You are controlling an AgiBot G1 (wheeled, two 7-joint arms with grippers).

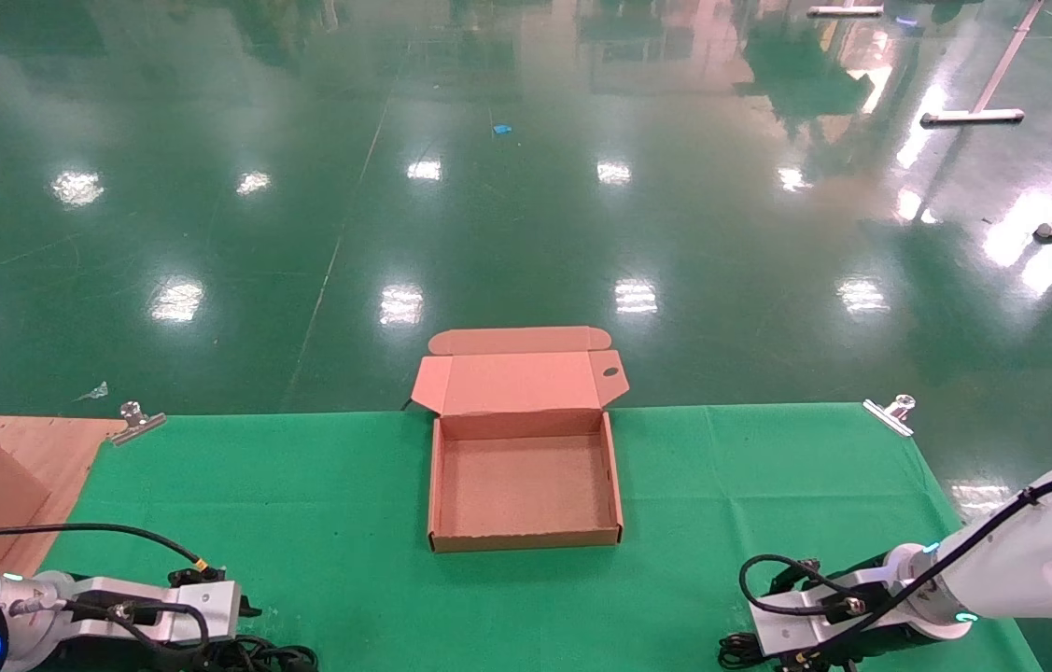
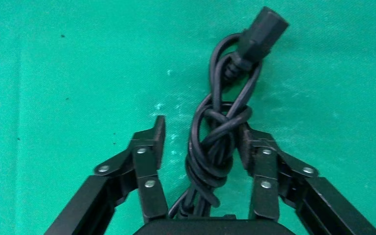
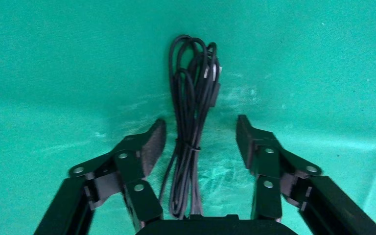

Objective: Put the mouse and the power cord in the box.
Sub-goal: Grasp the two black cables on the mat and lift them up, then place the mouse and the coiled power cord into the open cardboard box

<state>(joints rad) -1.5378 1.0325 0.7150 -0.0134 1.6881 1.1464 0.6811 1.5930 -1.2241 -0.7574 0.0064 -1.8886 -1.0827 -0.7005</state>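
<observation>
So we're looking at one box (image 1: 526,485), lid flipped open, sitting at the middle of the bench's (image 1: 348,495) far edge on the green cloth. One power cord (image 2: 215,142) is lying knotted near the front left corner, and our left gripper (image 2: 203,142) is hanging over it with its two fingers (image 2: 149,147) spread wide, the bundle sitting between them and touching the one finger. Near the front right corner, our right gripper (image 3: 200,139) is also splayed apart, straddling one tied bundle of thin cable (image 3: 191,137). We can't see the mouse's body itself. Two metal clips (image 1: 135,422) are pinning the cloth's far corners.
</observation>
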